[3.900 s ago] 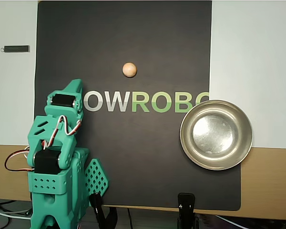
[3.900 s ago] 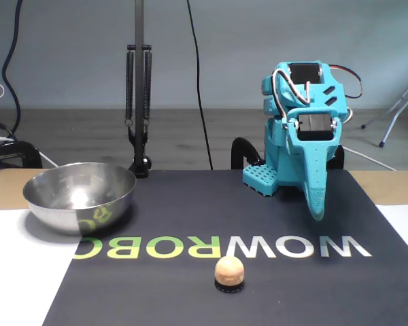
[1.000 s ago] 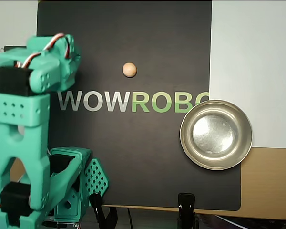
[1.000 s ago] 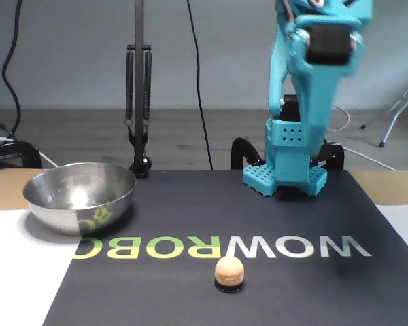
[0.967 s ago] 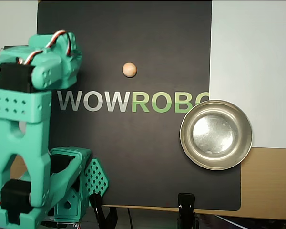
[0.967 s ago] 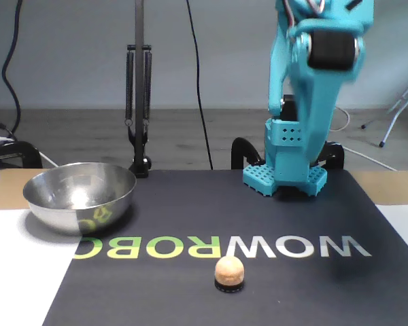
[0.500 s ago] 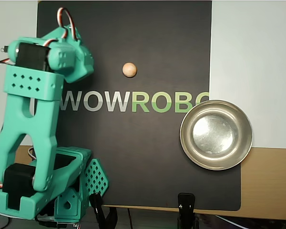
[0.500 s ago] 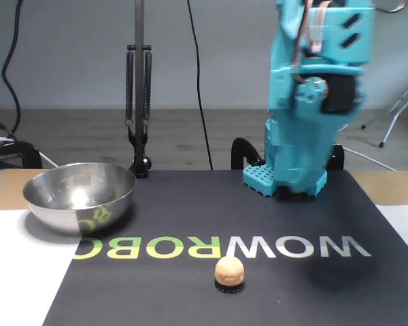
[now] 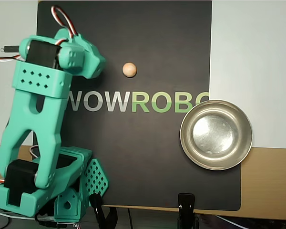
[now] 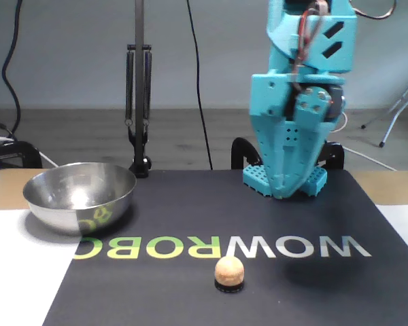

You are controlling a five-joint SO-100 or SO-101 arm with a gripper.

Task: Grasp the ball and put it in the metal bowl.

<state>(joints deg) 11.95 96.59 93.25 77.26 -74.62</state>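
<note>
We see the ball (image 10: 228,270) resting on the mat (image 10: 272,292), below and apart from the raised gripper (image 10: 283,193). Its jaws are shut. The metal bowl (image 10: 79,195) sits well apart at the fixed view's left.

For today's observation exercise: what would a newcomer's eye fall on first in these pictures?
The big turquoise arm dominates, raised over the black mat, its end effector pointing down above the mat. Next come the shiny metal bowl at the mat's right edge in the overhead view and the small tan ball beyond the lettering.

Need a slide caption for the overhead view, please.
Green arm reaches toward the ball; the metal bowl sits empty.
</note>
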